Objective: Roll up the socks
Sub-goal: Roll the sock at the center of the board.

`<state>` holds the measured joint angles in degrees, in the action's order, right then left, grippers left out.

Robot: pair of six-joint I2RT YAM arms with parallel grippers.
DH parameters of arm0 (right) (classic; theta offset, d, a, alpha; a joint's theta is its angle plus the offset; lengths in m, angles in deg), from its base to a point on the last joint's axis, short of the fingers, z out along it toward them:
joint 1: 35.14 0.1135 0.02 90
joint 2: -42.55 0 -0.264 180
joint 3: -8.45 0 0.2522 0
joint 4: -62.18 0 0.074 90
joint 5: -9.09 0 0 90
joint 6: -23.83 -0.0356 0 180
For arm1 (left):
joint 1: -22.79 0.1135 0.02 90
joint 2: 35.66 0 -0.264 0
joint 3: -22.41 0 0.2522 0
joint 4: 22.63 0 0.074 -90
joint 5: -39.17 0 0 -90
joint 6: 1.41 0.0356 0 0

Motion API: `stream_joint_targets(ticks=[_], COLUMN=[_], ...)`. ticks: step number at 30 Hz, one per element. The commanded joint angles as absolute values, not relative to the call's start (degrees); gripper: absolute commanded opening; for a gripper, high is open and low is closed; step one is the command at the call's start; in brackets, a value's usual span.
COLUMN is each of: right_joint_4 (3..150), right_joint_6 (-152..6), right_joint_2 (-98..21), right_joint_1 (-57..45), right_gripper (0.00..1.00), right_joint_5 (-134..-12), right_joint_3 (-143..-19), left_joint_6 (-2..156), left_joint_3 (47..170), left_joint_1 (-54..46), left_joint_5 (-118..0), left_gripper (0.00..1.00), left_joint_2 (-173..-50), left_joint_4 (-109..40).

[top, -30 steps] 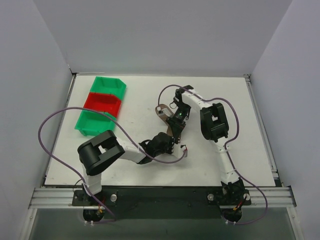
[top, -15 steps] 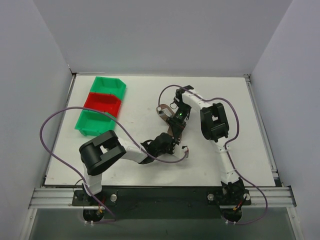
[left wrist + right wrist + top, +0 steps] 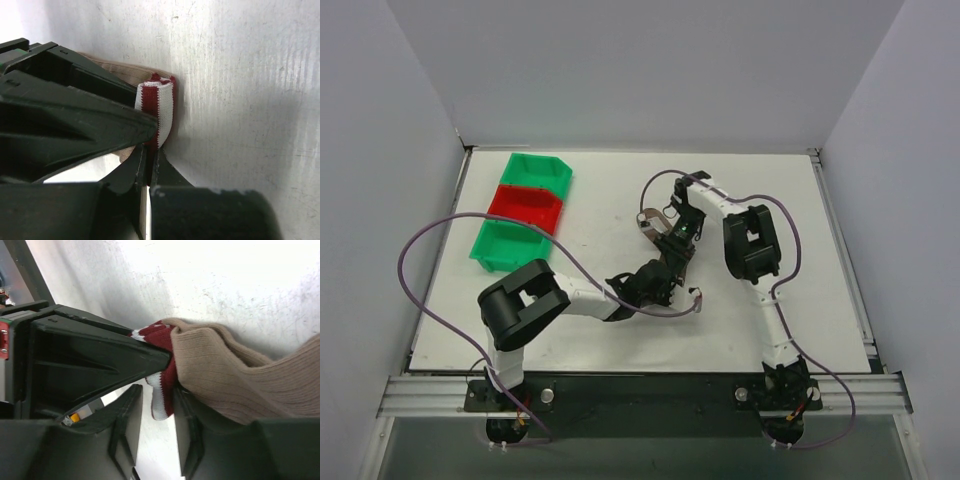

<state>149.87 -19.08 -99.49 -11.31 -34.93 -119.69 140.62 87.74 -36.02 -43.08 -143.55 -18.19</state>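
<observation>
Sticking out of the clamped left hand [image 3: 150, 156], the socks [image 3: 157, 109], cuff-first.

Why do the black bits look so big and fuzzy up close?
Left wrist view: the left gripper's fingers sit close to the lens, so they loom dark and soft, while the sock's cuff is sharp. Right wrist view: glare whitens the table. Top view: even, soft shadows.

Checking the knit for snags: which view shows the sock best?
Right wrist: the sock is close, its tan ribbing and maroon cuff clear. Left wrist shows only the pinched striped cuff edge; top external, only small brown bits.
</observation>
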Motion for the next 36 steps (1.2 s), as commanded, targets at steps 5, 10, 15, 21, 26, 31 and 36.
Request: stream_joint_targets(ticks=[5,10,15,21,26,31,36], right_joint_4=[148.0,142.8,131.8,123.1,116.7,111.6,107.1], right_joint_6=[-22.4,-26.9,-34.3,-37.6,-38.7,-39.1,-38.4], right_joint_2=[-92.2,-86.5,-79.8,-71.2,-64.9,-60.3,-55.9], right_joint_1=[-13.1,-15.5,-18.5,-21.8,-24.5,-26.5,-27.8], right_gripper=[0.53,0.73,0.81,0.82,0.82,0.82,0.82], right_joint_5=[-35.7,-37.1,-43.5,-49.3,-54.1,-57.7,-58.9], right_joint_3=[-118.7,-116.5,-109.0,-101.5,-93.8,-88.3,-82.4], left_joint_6=[135.6,133.3,131.4,129.1,127.4,124.4,121.7], left_joint_3=[90.5,93.4,96.0,99.6,102.3,107.2,111.2], left_joint_1=[-36.1,-35.8,-35.0,-34.0,-33.6,-32.0,-30.5], left_joint_5=[-47.5,-48.7,-50.8,-54.5,-56.3,-59.4,-62.4], left_gripper=[0.0,0.0,0.0,0.0,0.0,0.0,0.0], left_joint_2=[-144.9,-145.4,-146.6,-147.9,-149.7,-152.5,-154.9], left_joint_4=[-33.0,-36.3,-40.9,-45.7,-49.2,-54.2,-58.2])
